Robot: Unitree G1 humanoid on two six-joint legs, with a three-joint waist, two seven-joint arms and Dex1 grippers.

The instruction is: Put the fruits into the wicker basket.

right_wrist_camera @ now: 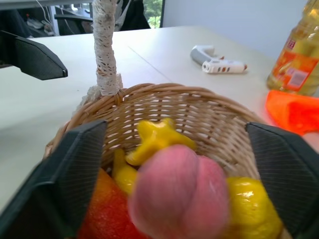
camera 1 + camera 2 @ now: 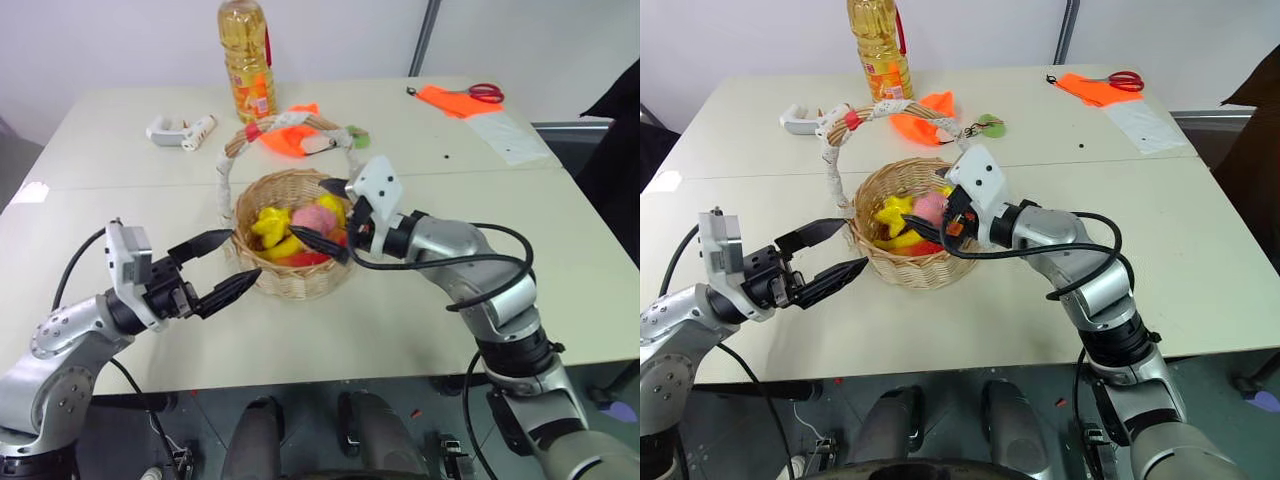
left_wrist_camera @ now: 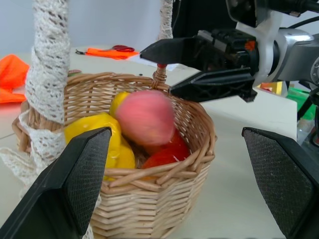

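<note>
So the round tan woven wicker basket (image 2: 908,240) with the white-taped arched handle sits mid tabletop (image 2: 1200,250), with the lumpy yellow ridged fruit (image 2: 894,213) and the pink-orange peach (image 2: 930,207) inside. The right gripper (image 2: 940,215) hangs over the rim, fingers spread wide. The left gripper (image 2: 835,252) is wide open just beside the basket's wall. Farther back stand a yellow oil bottle (image 2: 878,45) and red-handled scissors (image 2: 1120,79) on orange cloth.

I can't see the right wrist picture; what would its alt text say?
A pink peach sits blurred between the right hand's open black fingers, over a wicker basket holding a ridged yellow fruit and other toy fruits. Behind, on the table, lie a white tool, an oil bottle and orange cloth.
</note>
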